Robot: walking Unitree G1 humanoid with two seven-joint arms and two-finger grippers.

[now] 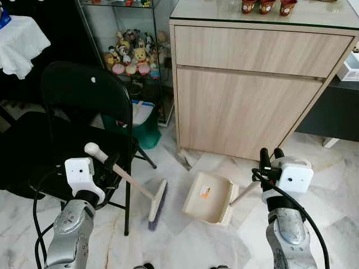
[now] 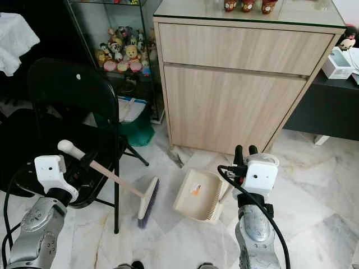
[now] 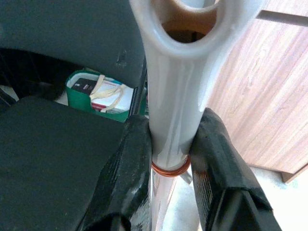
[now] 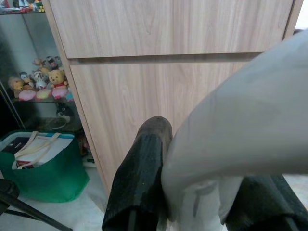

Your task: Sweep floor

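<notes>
The cream-handled hand broom with a wooden shaft and purple-grey bristles (image 1: 150, 196) runs on a slant, its rounded grey-white grip end up beside the left gripper (image 3: 171, 144) and its long axis dropping away from that gripper, forward and toward the robot's right, to the brush head resting bristles-down on the pale marble floor (image 1: 185, 241). The left gripper is clenched on the grip: in the left wrist view its two black fingers (image 3: 126, 168) press against either side of the pale handle just above an orange ring. The cream plastic dustpan with a toothed rear edge and an orange sticker (image 1: 208, 197) lies just beside the brush head, on the side toward the right gripper (image 1: 268, 161), its wide mouth turned toward the broom and its pale handle reaching back and up to that gripper. The right gripper is closed around the dustpan handle, with one black finger (image 4: 142, 178) tight against the pale plastic in the right wrist view. Just beyond the dustpan, ahead of the right gripper, stands a light wooden cabinet with a glass top (image 1: 252, 89). A black folding chair (image 1: 84, 106) stands right by the left gripper, and past it sit a green bag (image 1: 147, 130) and a glass shelf of small plush toys (image 1: 134, 56).
</notes>
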